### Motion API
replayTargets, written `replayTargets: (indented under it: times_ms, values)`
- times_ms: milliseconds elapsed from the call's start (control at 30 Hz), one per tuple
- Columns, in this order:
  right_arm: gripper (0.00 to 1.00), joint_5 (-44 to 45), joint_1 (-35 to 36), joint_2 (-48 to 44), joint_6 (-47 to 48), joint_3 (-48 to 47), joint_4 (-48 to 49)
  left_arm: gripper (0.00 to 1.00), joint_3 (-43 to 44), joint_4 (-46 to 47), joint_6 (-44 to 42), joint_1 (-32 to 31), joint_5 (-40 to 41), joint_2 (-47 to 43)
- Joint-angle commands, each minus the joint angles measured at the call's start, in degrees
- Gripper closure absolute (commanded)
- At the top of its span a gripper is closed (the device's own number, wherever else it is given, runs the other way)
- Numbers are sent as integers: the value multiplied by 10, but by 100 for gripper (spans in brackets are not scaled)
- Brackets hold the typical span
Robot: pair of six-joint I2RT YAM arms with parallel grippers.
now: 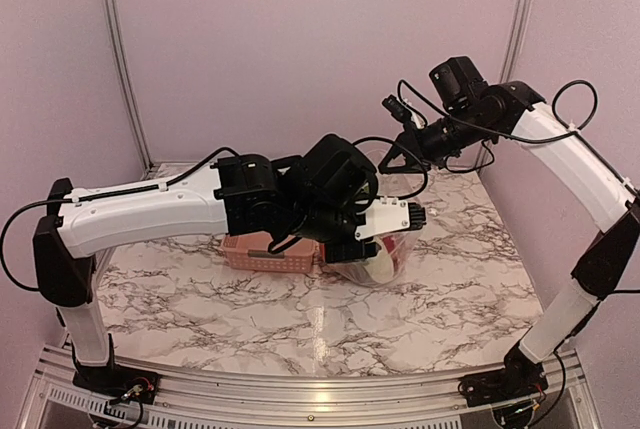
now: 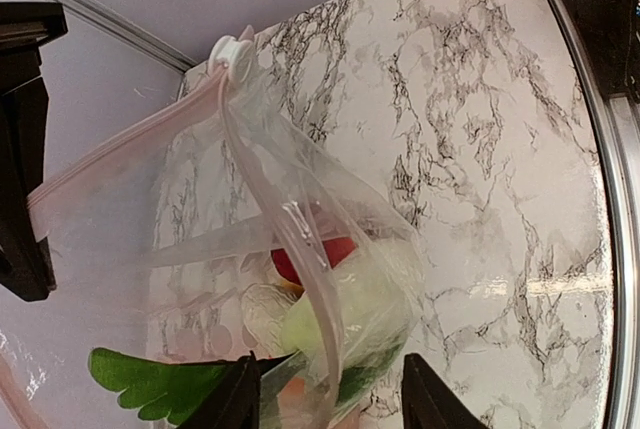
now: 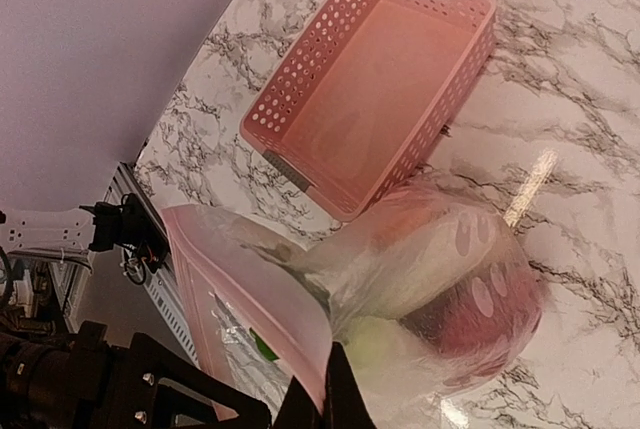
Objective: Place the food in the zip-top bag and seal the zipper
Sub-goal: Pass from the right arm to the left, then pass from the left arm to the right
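Observation:
The zip-top bag (image 1: 388,257) hangs over the marble table with the food inside. A red piece (image 2: 296,261), a pale green one (image 2: 365,294) and a green leaf (image 2: 150,384) show through the plastic. In the right wrist view a white spotted piece (image 3: 440,264) and a dark red one (image 3: 500,324) fill the bag's bottom. The pinkish zipper (image 2: 120,154) runs along the mouth, which gapes, to a white slider (image 2: 232,50). My right gripper (image 3: 335,394) is shut on the mouth edge (image 3: 250,289), holding it up (image 1: 397,156). My left gripper (image 2: 328,364) straddles the zipper edge of the mouth, fingers apart.
The pink lattice basket (image 3: 380,79) lies on the table just behind and left of the bag, partly under my left arm (image 1: 265,251). A metal rail (image 2: 600,199) bounds the table's edge, with lilac walls behind.

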State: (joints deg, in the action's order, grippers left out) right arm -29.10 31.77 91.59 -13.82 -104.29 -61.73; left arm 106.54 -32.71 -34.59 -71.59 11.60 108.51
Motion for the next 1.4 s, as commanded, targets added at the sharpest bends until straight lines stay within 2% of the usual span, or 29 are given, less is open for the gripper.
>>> replayTargets:
  times_ms: [0, 200, 333, 433, 467, 533, 633, 700, 767, 900, 1100, 1200, 1367]
  values:
    - [100, -20, 8, -9, 5, -8, -2, 56, 22, -14, -5, -3, 4, 11]
    - [100, -25, 10, -10, 2, -4, 1, 65, 20, -14, -7, -3, 1, 18]
    - [100, -25, 10, -12, -2, -1, 4, 78, 31, -8, 4, -3, -10, 25]
    - [100, -25, 10, -16, -1, 4, 3, 98, 48, 3, 16, -3, -15, 30]
    - [100, -24, 10, -17, 0, 6, 3, 100, 56, 7, 23, -3, -14, 31]
    - [99, -24, 10, -20, 4, 4, 0, 100, 68, 18, 40, -3, -10, 30]
    - [74, -26, 5, -26, 13, -31, -8, 100, 89, 23, 78, -3, 3, 27]
    - [62, -27, -11, -41, 10, -47, -6, 100, 90, 27, 105, -2, 5, 17]
    - [56, -37, -39, -69, 0, -35, 17, 100, 86, 25, 124, -3, 2, 6]
    - [54, -48, -52, -170, -8, 73, 111, 100, 60, 14, 130, -3, -14, -18]
    - [62, -86, -54, -321, -16, 276, 252, 100, -38, 51, 122, -1, -36, -92]
    - [64, -105, -53, -365, 3, 349, 280, 100, -78, 78, 126, 3, -51, -123]
    - [64, -120, -43, -372, 57, 391, 273, 100, -96, 76, 144, 13, -73, -132]
